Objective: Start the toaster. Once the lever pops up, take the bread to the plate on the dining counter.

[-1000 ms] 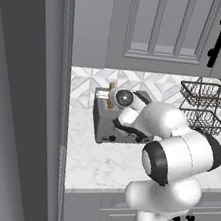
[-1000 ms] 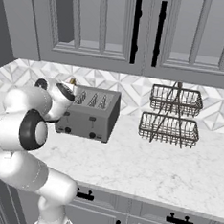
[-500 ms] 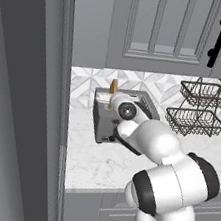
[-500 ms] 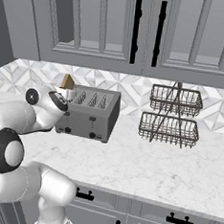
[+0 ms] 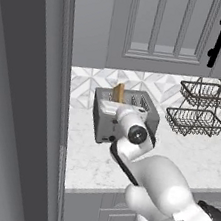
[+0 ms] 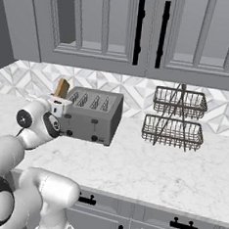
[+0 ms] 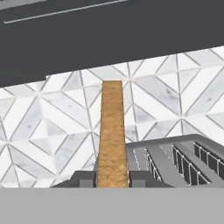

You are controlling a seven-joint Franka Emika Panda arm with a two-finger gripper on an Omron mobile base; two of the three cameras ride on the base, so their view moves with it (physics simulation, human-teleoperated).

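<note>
Two dark fingertips (image 7: 87, 178) of my gripper (image 7: 112, 179) stand either side of the bread (image 7: 112, 131), clamped on its lower part, with the slice held upright and edge-on to the hand camera. Over the last second the slice has risen: it sat low at the toaster (image 5: 127, 116) and now stands tall above the leftmost slot. I read that as toasting done and the lift under way, with the carry remaining. Its bottom edge is hidden from me, so I cannot say it is fully clear of the slot.

Beyond the toaster, the white marble counter (image 6: 146, 168) also carries a two-tier wire basket (image 6: 177, 117) well to the right. Behind both runs a diamond-patterned tile backsplash (image 7: 52, 122), with grey cabinets (image 6: 105, 22) with black handles above. To the left stands a tall grey panel (image 5: 19, 93).
</note>
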